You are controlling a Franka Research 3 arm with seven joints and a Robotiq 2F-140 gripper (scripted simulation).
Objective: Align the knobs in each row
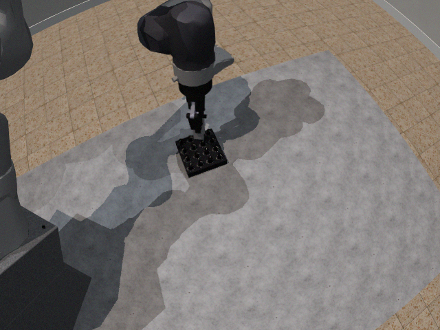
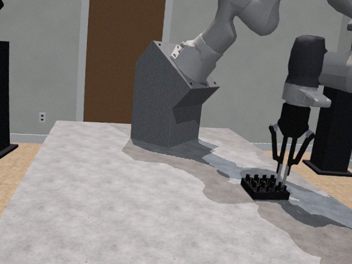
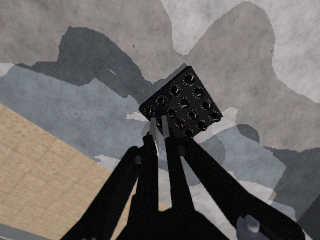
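Our end effector (image 1: 199,136) (image 2: 281,183) (image 3: 159,123) seems closed on a knob (image 3: 159,121), pads astride it so wrist rotation can turn it. The knob box (image 1: 208,169) (image 2: 271,195) (image 3: 166,89), upper centre from above, sits flat on the counter (image 1: 302,230) (image 2: 117,217) (image 3: 295,65), presumably for steadiness.

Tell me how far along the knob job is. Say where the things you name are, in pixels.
Done: the knob box (image 1: 207,169) (image 2: 268,196) (image 3: 186,90) stands on the table; finished knobs can't be confirmed, lines too small. In hand: the hand's (image 1: 199,136) (image 2: 281,184) (image 3: 159,121) fingertips straddle one knob (image 2: 280,184) (image 3: 159,121). Left: at least withdrawing, probably checking rows.
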